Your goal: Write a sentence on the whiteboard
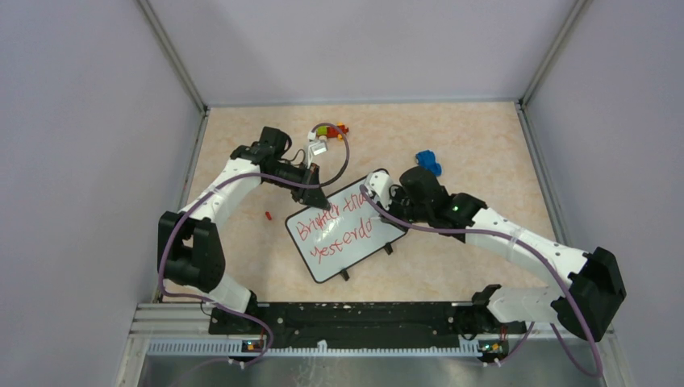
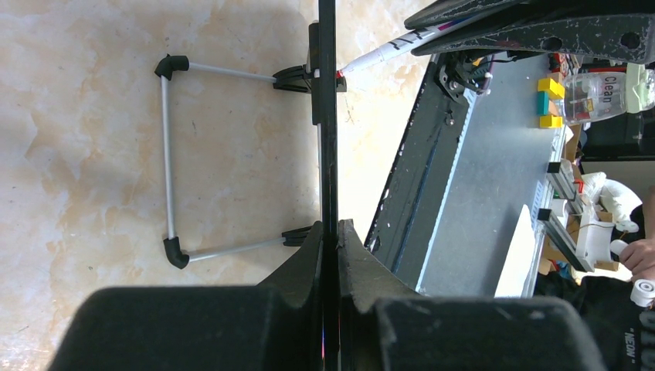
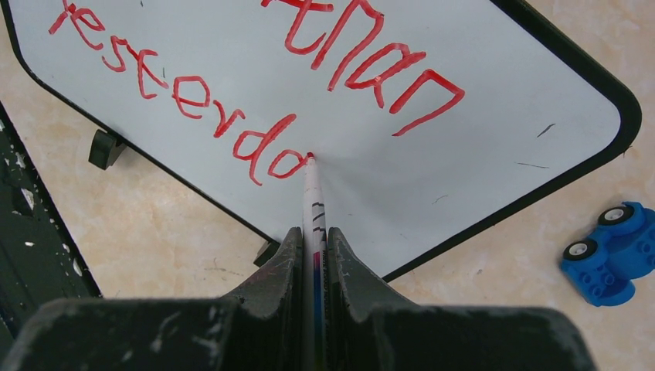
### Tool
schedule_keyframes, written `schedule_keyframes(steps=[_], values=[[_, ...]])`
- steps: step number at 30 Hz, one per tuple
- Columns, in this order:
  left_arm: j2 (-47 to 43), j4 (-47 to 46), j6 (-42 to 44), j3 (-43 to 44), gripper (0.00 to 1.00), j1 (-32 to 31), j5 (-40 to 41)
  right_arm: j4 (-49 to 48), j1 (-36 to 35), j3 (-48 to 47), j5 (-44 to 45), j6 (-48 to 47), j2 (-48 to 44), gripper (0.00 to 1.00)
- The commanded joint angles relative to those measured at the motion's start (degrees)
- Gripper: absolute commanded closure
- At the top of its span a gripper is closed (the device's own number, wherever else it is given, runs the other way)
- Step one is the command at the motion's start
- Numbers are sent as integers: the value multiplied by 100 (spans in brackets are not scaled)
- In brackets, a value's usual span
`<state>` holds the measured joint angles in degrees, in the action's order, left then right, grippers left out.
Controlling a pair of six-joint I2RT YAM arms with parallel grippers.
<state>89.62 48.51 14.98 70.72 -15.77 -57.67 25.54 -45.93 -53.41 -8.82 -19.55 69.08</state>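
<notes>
The whiteboard (image 1: 343,264) is seen in the middle of the table (image 1: 468,137), turned at an angle between the two arms. Its upper left edge is pinched by the left gripper (image 2: 332,229), whose fingers are pressed against both faces of the board (edge-on in the left wrist view, it shows only as a thin dark strip). Behind the board, a wire stand (image 2: 166,154) is seen resting on the tabletop.

The sentence (image 3: 232,131) is written on the board in red, in two lines. The upper line reads roughly "Brighter than" and the lower stops at "yesterdo". A thin white marker (image 3: 312,193) is clamped between the fingers of the right gripper (image 3: 313,232), and its red tip is set on the board right at the end of the last letter.

A blue toy car (image 3: 610,251) is seen on the table near the board's right corner, apart from it. A small red piece (image 1: 268,215) lies near the board's left side, and a few coloured blocks (image 1: 339,129) are seen farther back, beyond the left gripper.
</notes>
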Motion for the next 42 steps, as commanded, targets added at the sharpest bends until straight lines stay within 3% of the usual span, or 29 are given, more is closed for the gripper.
schedule_keyframes(steps=[1, 15, 27, 42], values=[[116, 142, 173, 17, 100, -84, 37, -179, 88, -84, 36, -97, 9, 100], [169, 133, 172, 35, 100, -84, 15, -29, 91, 394, 31, -167, -170, 100], [189, 132, 161, 63, 100, -91, -28, 248, 91, -185, 281, -164, -336, 100], [163, 129, 189, 22, 100, -84, -22, -127, 134, -105, 328, -225, -48, 100]])
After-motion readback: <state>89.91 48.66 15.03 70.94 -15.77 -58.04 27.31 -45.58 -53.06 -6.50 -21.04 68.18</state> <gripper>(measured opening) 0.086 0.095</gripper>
